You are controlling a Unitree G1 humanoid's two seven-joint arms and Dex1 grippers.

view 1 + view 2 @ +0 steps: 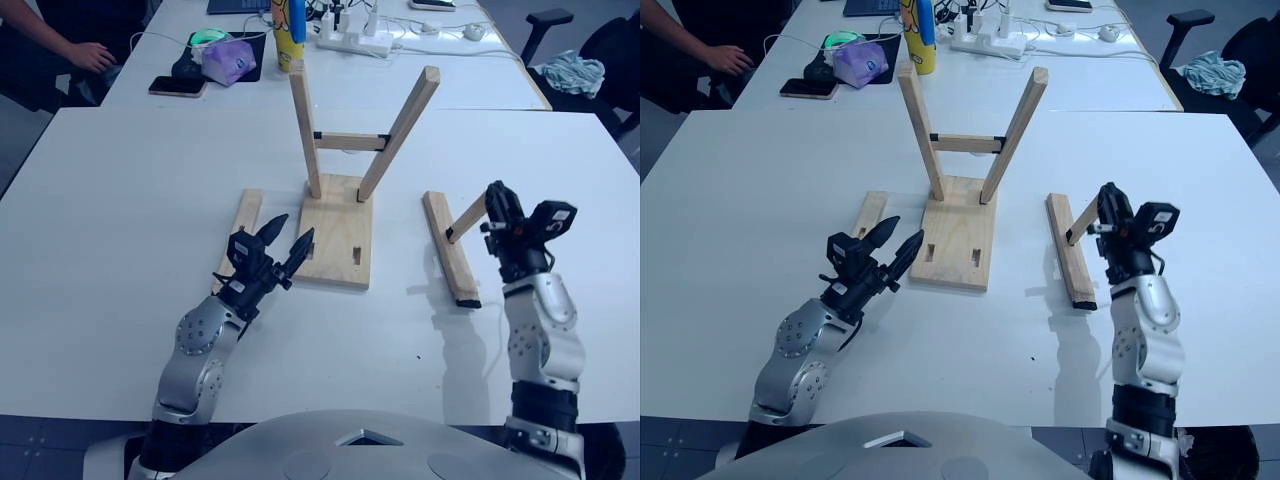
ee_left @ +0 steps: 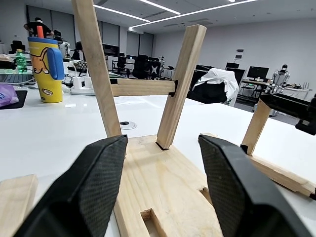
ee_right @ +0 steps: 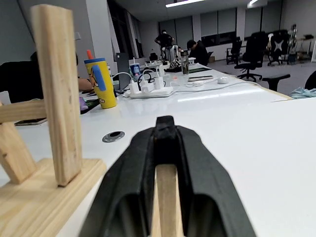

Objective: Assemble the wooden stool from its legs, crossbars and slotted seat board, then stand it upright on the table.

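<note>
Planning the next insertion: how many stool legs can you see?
4. Two legs stand in the seat board, one lies flat left of it, partly behind the left gripper, and one lies right of it, its crossbar in the right gripper.

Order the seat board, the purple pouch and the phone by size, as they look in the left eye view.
1. seat board
2. pouch
3. phone, about as long as the pouch but much thinner
</note>
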